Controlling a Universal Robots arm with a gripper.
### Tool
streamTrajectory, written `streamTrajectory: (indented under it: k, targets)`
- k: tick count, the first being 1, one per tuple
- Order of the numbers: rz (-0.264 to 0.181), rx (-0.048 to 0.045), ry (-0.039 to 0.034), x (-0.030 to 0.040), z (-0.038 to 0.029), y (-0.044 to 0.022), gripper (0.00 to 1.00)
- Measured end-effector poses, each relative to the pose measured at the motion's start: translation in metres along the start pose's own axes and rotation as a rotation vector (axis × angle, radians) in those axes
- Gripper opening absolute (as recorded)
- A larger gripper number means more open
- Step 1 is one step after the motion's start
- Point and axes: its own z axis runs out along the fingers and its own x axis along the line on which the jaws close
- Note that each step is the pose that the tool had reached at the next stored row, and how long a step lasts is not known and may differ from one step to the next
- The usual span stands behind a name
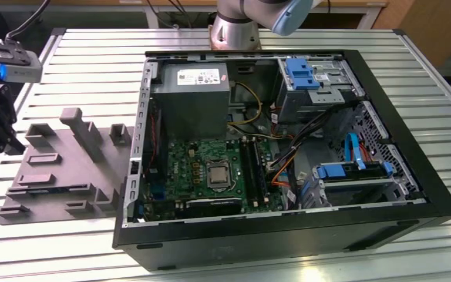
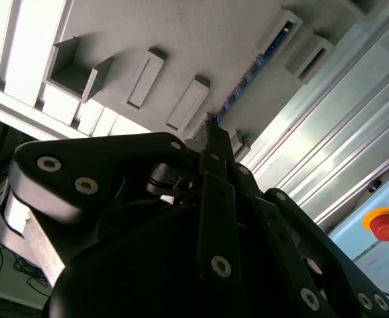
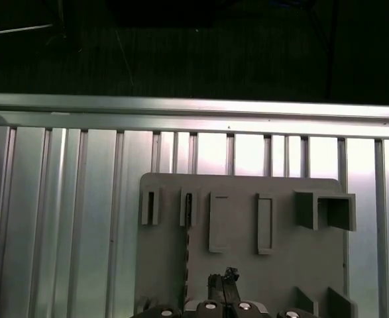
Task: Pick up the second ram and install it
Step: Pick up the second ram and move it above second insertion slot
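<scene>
No text can be read anywhere. In the exterior view, at the upper middle of the frame, a white label [image 1: 198, 76] sits on the grey power supply [image 1: 190, 106] inside the open computer case [image 1: 288, 238]. Its print is too small to make out.

Raised blocks [image 1: 84, 134] crowd tray [image 1: 59, 171]; table [image 1: 92, 63] beyond w/ room.

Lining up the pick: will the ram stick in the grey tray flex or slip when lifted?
Probably stiff: the ram looks like a thin flat board standing on edge in a slot of the tray. Likely light, but its narrow edges could slip.
</scene>
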Motion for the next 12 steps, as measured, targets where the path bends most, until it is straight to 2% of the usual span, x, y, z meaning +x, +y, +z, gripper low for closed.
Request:
streamTrajectory:
  k: [12]
  targets:
    - [0.023,0.0007,-0.001,0.0016,0.0082,-0.0003,0.11]
